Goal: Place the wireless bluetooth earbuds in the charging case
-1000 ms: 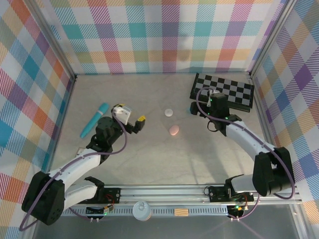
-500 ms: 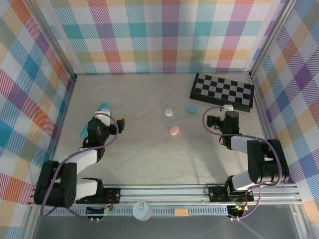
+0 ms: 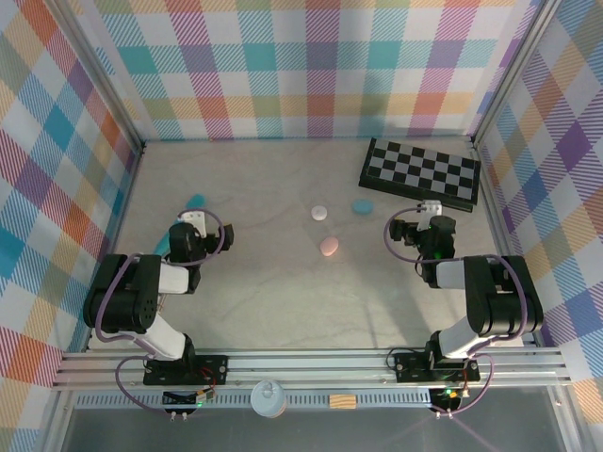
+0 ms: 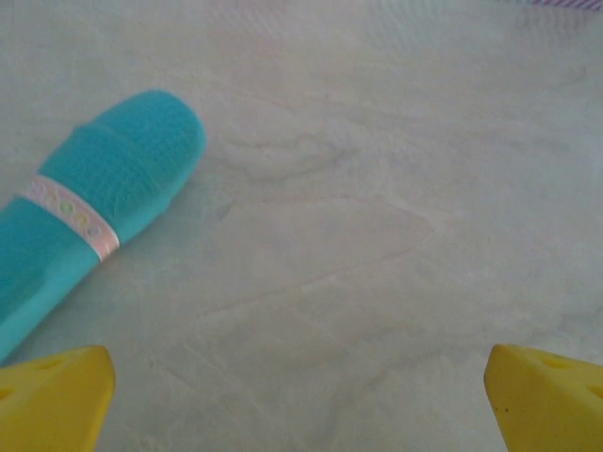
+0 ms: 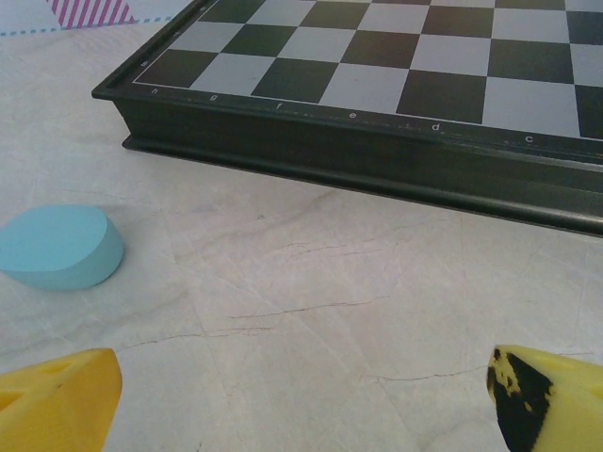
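Three pebble-shaped charging cases lie mid-table: a white one [image 3: 319, 213], a pink one [image 3: 329, 247] and a light blue one [image 3: 362, 206]. The earbuds are out of view. My left gripper [image 3: 196, 229] sits low at the left, well away from the cases. Its yellow fingertips [image 4: 52, 395] are spread over bare table, so the left gripper [image 4: 301, 400] is open and empty. My right gripper [image 3: 419, 227] sits right of the cases. In its wrist view the right gripper [image 5: 301, 400] is open and empty, with the blue case [image 5: 58, 247] ahead at left.
A long teal tube [image 4: 85, 212] lies just left of my left gripper, its tip [image 3: 196, 200] poking out behind the arm. A black chessboard [image 3: 421, 172] stands at the back right, its edge [image 5: 358, 155] close ahead of my right gripper. Plaid walls enclose the table.
Both arms have folded back from the middle toward their own sides, and the grippers have dropped low to the table. Both stayed open. The cases have not moved.
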